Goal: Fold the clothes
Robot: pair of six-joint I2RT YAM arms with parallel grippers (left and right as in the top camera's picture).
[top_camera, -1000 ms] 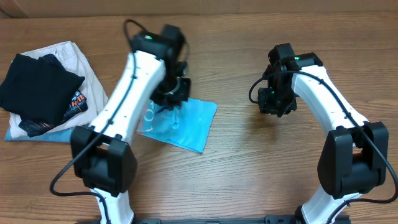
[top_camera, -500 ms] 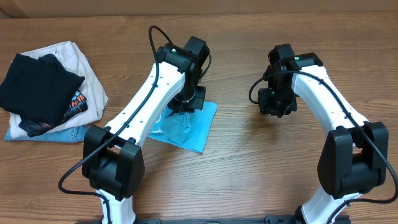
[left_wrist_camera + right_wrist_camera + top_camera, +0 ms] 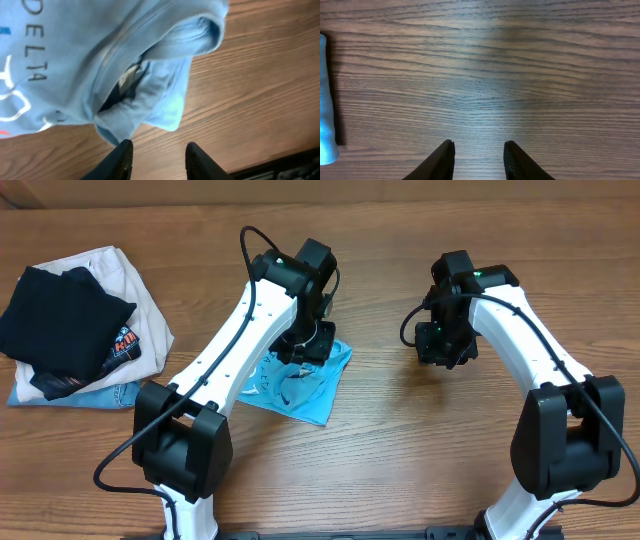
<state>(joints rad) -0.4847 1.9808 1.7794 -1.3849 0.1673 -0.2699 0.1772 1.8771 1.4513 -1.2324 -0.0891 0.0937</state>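
The light sky-blue T-shirt (image 3: pixel 300 385) lies folded small on the wooden table at centre, white print facing up. In the left wrist view the T-shirt (image 3: pixel 100 65) shows the letters "DELTA" and a rolled collar edge with a small tag inside. My left gripper (image 3: pixel 157 150) is open and empty, just off the shirt's edge over bare wood; overhead it sits over the shirt's far right corner (image 3: pixel 315 345). My right gripper (image 3: pixel 477 150) is open and empty over bare wood, well to the right of the shirt (image 3: pixel 440 350). A strip of the shirt (image 3: pixel 325 100) shows at the left edge of the right wrist view.
A pile at the far left holds a black garment with an orange graphic (image 3: pixel 65 325) on a beige folded garment (image 3: pixel 130 290), with blue cloth (image 3: pixel 70 395) under it. The table's far edge runs along the top.
My left arm moved slightly right over the shirt and stopped over its far right corner. The shirt's white print now faces up and its right corner has shifted slightly. The right arm has not moved.
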